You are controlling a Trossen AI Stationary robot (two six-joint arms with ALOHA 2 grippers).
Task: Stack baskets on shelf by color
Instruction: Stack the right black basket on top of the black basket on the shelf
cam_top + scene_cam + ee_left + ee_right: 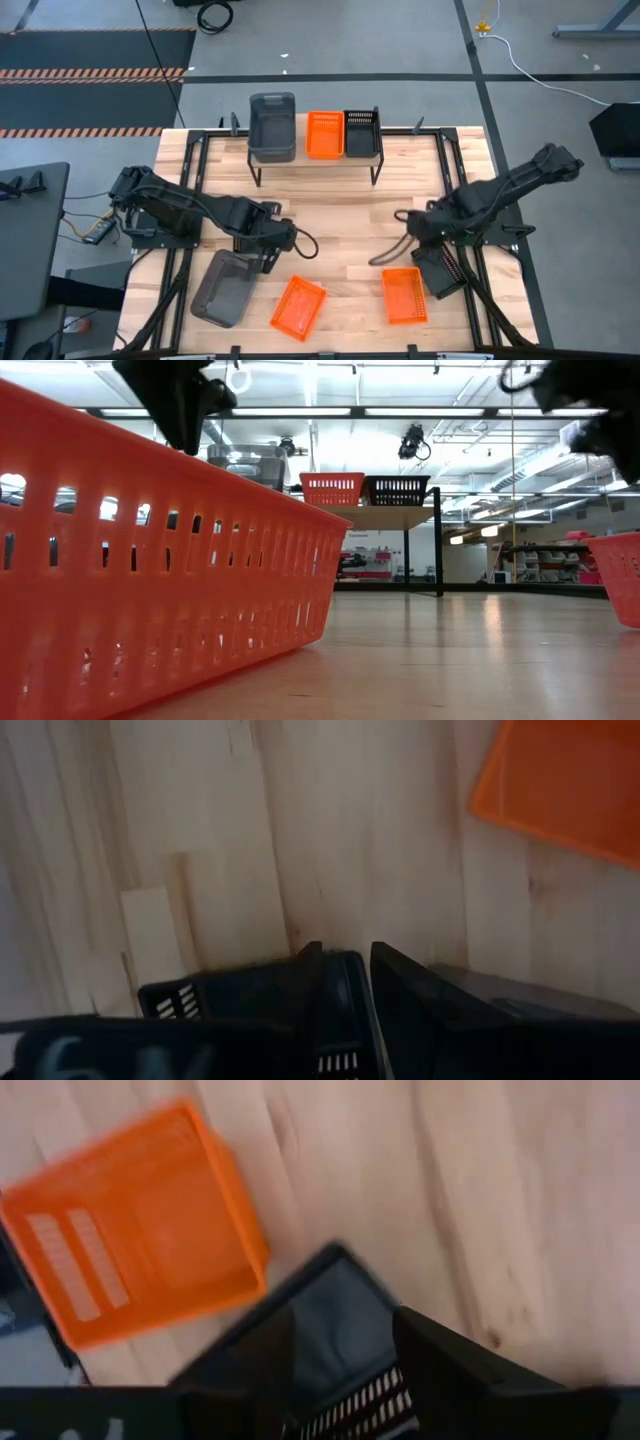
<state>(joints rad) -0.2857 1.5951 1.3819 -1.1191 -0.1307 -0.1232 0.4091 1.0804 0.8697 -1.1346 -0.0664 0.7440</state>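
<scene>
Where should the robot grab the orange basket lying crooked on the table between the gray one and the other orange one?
Probably by a long side wall of the orange basket, coming straight down from above. It lies open side up and turned askew, so the thin rim is exposed; fingers would need turning to match that slant.

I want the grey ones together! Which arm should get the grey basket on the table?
Left. The left gripper hangs right beside the grey basket; the right gripper is across the table, beyond two orange baskets.
</scene>
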